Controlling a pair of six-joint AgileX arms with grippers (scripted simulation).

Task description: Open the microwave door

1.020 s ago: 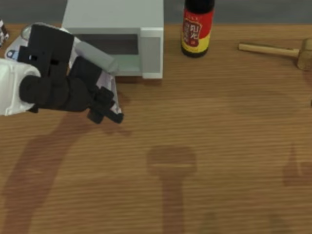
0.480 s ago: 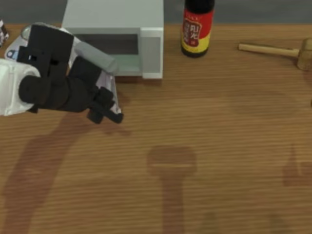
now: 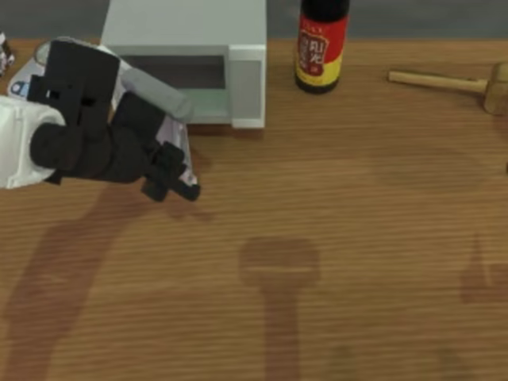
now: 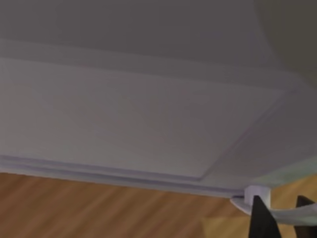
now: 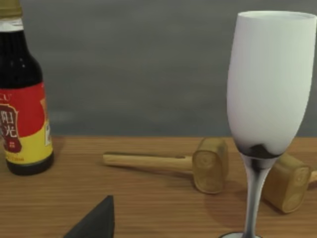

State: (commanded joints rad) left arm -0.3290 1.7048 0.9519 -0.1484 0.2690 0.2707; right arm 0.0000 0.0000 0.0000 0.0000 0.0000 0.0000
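The white-grey microwave [image 3: 186, 24] stands at the back left of the table. Its door [image 3: 157, 91] is swung out toward the front left, and the pale interior [image 3: 208, 103] shows. My left gripper [image 3: 171, 181] is at the door's free edge, in front of the microwave. In the left wrist view the door panel [image 4: 124, 114] fills most of the picture. There the dark fingertips [image 4: 261, 220] sit on either side of the white handle strip [image 4: 280, 210], shut on it. My right arm is outside the top view; only a dark part of the right gripper [image 5: 96, 223] shows.
A dark sauce bottle [image 3: 321, 48] with a red and yellow label stands right of the microwave. A wooden mallet [image 3: 444, 81] lies at the back right. Close to my right gripper stand a tall white wine glass [image 5: 270, 84] and a second mallet head [image 5: 287, 181].
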